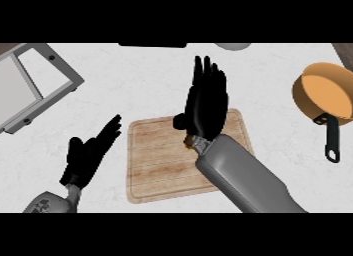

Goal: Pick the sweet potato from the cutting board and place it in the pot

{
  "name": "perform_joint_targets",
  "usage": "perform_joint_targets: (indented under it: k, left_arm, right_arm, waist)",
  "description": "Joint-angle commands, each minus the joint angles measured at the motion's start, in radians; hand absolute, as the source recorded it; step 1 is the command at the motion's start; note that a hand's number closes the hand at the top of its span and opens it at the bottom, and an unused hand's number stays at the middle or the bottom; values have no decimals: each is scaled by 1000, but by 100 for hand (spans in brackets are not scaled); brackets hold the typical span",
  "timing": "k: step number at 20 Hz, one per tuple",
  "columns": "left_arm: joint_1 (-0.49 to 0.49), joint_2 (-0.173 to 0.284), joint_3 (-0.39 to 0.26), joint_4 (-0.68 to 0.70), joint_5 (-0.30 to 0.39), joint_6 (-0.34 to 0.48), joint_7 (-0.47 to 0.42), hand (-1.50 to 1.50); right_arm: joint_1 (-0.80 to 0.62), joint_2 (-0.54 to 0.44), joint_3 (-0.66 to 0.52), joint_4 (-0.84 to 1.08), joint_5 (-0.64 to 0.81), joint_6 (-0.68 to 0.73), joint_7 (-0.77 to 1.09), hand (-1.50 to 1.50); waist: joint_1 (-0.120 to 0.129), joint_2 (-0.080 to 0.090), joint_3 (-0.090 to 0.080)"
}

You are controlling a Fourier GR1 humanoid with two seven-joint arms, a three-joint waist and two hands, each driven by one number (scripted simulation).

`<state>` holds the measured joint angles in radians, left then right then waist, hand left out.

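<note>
The wooden cutting board [160,160] lies at the counter's middle. My right hand [205,102] hovers over its far edge, open, with straight fingers pointing away from me. A small brownish bit [188,142] peeks out beside the right wrist; it may be the sweet potato, most of which is hidden under the hand. The orange pot [328,92] with a black handle [332,142] stands at the far right, apart from the hand. At the lower left my left hand [90,155] rests open beside the board, fingers up.
A grey metal rack [31,85] sits at the far left. A dark flat object [153,45] and a pale round dish [233,46] show at the counter's back edge. Bare white counter lies between the board and the pot.
</note>
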<state>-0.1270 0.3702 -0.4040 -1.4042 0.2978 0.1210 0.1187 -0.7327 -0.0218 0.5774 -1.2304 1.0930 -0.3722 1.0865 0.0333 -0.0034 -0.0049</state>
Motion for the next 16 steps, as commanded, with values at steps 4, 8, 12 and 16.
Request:
perform_joint_targets:
  k: [4,8,12,16]
  left_arm:
    - [-19,-6,10,21,10,-38,-12,0]
    - [-29,-29,-6,52,-21,-18,-18,0]
    - [-36,7,52,70,19,-58,-19,0]
    - [-32,-19,48,116,-2,-66,-51,0]
  right_arm:
    - [-78,21,-9,47,-100,8,345,-150]
    - [-49,21,-23,114,-271,79,336,-150]
    - [-26,21,1,169,-337,110,343,-150]
    - [-45,21,66,212,-335,39,364,-150]
  waist:
    - [12,5,3]
    - [16,10,3]
    - [1,7,4]
    - [-3,8,4]
